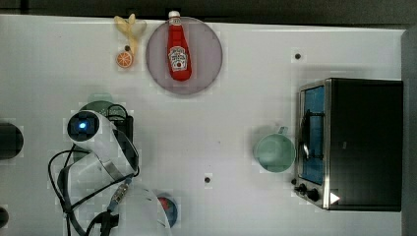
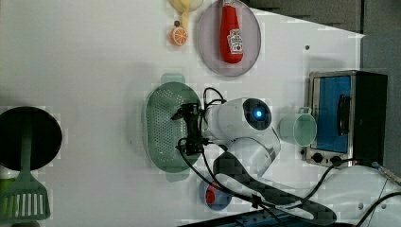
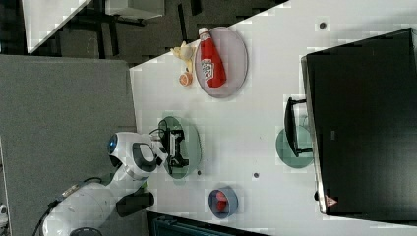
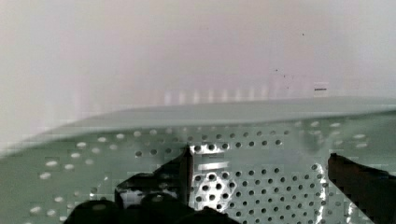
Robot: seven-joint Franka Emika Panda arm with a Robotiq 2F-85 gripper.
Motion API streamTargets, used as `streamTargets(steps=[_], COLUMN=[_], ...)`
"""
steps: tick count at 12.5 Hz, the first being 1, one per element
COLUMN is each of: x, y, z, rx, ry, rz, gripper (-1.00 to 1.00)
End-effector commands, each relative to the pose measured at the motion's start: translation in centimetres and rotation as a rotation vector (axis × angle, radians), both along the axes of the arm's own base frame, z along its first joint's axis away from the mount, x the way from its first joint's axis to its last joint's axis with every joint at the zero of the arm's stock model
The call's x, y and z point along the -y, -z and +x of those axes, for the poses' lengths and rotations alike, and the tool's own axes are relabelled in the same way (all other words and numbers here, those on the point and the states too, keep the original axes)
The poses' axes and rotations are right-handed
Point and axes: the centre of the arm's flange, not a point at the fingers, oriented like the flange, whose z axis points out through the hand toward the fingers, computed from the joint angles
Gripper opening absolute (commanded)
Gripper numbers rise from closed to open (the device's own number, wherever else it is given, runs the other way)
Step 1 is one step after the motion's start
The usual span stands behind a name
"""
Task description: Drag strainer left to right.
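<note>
The strainer [image 2: 163, 125] is a pale mint-green oval colander with a dotted bottom, lying on the white table. In the left view my gripper [image 2: 189, 127] hangs over the strainer's right half, beside its rim. In the wrist view my gripper [image 4: 259, 172] stands open inside the bowl, with one dark finger [image 4: 180, 172] and the other [image 4: 359, 182] wide apart above the perforated floor [image 4: 261, 186]. Nothing is between them. From the top view the arm covers most of the strainer [image 1: 101, 101]. The right view has my gripper [image 3: 174, 142] over the strainer [image 3: 192, 142].
A grey-purple plate [image 1: 209, 54] carries a ketchup bottle [image 1: 178, 46], with an orange slice [image 1: 124, 59] beside it. A mint cup [image 1: 274, 152] stands against a toaster oven [image 1: 354, 142]. A blue bowl [image 2: 217, 195] sits near the arm's base. A black pan [image 2: 28, 137] and a green spatula [image 2: 23, 201] lie at the left view's left.
</note>
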Motion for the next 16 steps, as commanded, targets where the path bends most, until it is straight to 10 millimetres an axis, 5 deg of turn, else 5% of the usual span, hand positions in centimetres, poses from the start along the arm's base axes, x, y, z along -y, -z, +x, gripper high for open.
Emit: streamTargets(steps=[1, 6, 16], x=[-1.0, 1.7, 11.2], y=[-2.9, -3.5, -3.7], z=[1.7, 1.7, 2.3], rx=[0.074, 0.08, 0.068], ry=[0.018, 0.041, 0.027], rz=[0.004, -0.024, -0.069], gripper=[1.0, 1.0, 1.0])
